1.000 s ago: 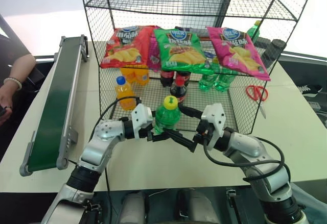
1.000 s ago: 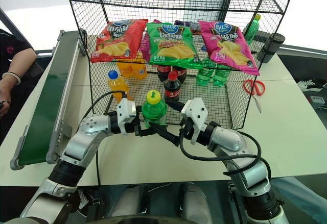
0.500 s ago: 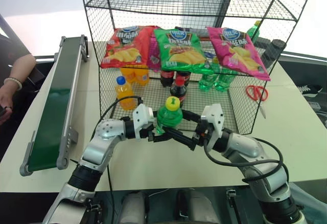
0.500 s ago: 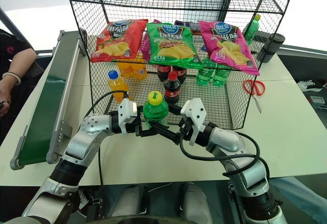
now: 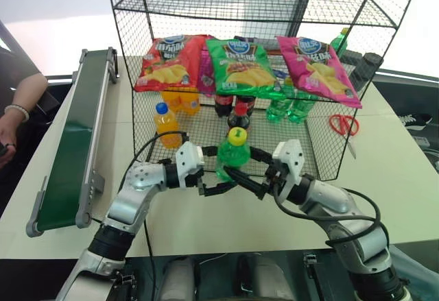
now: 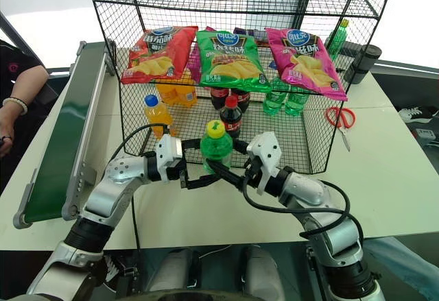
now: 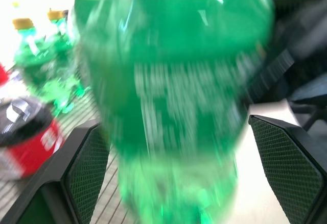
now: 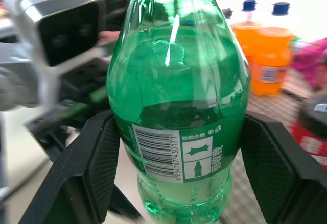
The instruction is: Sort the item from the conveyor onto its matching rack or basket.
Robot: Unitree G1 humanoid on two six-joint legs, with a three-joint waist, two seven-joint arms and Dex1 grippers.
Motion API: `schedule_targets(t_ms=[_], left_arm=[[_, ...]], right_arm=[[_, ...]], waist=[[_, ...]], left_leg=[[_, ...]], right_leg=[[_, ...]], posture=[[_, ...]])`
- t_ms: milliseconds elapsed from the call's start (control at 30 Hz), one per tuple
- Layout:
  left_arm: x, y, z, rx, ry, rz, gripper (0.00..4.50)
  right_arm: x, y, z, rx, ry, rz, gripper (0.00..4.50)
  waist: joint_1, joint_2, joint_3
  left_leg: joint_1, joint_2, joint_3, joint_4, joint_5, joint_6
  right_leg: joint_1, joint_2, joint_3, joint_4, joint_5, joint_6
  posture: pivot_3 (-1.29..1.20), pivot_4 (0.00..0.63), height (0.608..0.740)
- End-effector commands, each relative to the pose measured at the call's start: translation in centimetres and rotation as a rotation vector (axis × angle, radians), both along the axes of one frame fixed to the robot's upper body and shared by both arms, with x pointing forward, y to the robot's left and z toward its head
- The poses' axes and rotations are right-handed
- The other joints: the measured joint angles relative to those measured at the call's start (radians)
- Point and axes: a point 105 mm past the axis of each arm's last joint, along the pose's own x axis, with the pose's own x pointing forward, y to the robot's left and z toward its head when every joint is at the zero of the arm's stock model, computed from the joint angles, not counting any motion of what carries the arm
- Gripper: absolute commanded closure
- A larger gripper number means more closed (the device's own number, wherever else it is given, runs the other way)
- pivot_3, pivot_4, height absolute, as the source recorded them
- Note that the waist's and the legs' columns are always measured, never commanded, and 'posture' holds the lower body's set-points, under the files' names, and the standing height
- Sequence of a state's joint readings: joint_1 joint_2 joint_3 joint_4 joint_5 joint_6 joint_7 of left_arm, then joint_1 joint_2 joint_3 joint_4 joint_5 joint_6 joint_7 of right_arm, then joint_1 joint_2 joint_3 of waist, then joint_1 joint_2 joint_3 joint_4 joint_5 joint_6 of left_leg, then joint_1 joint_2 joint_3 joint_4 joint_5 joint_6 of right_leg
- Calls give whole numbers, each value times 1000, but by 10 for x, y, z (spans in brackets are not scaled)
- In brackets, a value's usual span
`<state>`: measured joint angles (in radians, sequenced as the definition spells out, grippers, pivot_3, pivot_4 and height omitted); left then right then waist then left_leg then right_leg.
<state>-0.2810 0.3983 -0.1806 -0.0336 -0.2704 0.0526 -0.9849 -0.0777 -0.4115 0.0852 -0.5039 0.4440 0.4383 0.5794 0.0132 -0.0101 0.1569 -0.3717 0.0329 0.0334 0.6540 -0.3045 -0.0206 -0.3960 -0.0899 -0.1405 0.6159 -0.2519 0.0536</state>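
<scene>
The right gripper [image 5: 241, 179] has its fingers clamped on the green soda bottle [image 5: 233, 155], held upright above the table [image 5: 384, 171] just in front of the black wire rack [image 5: 137, 47], while the left gripper [image 5: 218, 186] stands spread wide beside it, the conveyor [image 5: 72, 143] far left.
</scene>
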Motion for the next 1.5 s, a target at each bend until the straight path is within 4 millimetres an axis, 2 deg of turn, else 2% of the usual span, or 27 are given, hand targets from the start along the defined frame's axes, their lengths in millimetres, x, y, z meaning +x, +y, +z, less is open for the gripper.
schedule_targets(t_ms=[33, 133, 233, 433, 833, 1167, 1267, 1500], left_arm=[[5, 21, -3, -2, -1, 111, 52], [2, 29, -9, 14, -9, 165, 52], [2, 33, -3, -43, 25, 221, 52], [-5, 23, 1, -45, 16, 192, 52], [-9, 14, 5, -42, -3, 159, 52], [-8, 13, 7, -41, -10, 147, 52], [-8, 12, 8, -40, -11, 143, 0], [-7, 11, 9, -41, -17, 141, 0]], right_arm=[[9, -26, 12, 4, -87, -139, 1581], [21, -57, 4, -31, -102, -301, 1581], [38, -95, -3, -59, -122, -508, 1581], [65, -127, -12, -1, -111, -699, 1581], [97, -123, -34, 78, -57, -746, 1581], [101, -125, -46, 100, -21, -764, 1581], [99, -122, -47, 100, -20, -748, 131], [88, -128, -40, 69, -54, -761, 29]], waist=[[0, 0, 0], [2, 0, 0], [2, 0, 0], [-7, 2, -1], [-2, 4, -1], [-2, 5, -1], [-3, 5, -1], [-2, 5, -1]], left_leg=[[0, 0, 0, 0, 0, 0], [0, 0, 0, 0, 0, 0], [0, 0, 1, 0, 0, 0], [1, 0, 2, 3, 0, 0], [1, 1, 3, 4, 0, 0], [1, 2, 3, 5, 0, 0], [1, 2, 3, 5, 0, 0], [1, 2, 3, 5, 0, 0]], right_leg=[[0, 0, 0, 0, 0, 0], [0, 0, 0, 0, 0, 0], [0, -2, 0, 0, 0, 0], [0, -1, 2, 2, 0, 0], [0, 0, 3, 3, 0, 0], [0, 0, 4, 4, 0, 0], [0, 0, 4, 4, 0, 0], [0, 0, 4, 5, 0, 0]], posture=[[0, 150, 735], [0, 150, 735], [0, 150, 735], [0, 150, 735], [0, 150, 735], [0, 150, 735], [0, 150, 735], [0, 150, 735]])
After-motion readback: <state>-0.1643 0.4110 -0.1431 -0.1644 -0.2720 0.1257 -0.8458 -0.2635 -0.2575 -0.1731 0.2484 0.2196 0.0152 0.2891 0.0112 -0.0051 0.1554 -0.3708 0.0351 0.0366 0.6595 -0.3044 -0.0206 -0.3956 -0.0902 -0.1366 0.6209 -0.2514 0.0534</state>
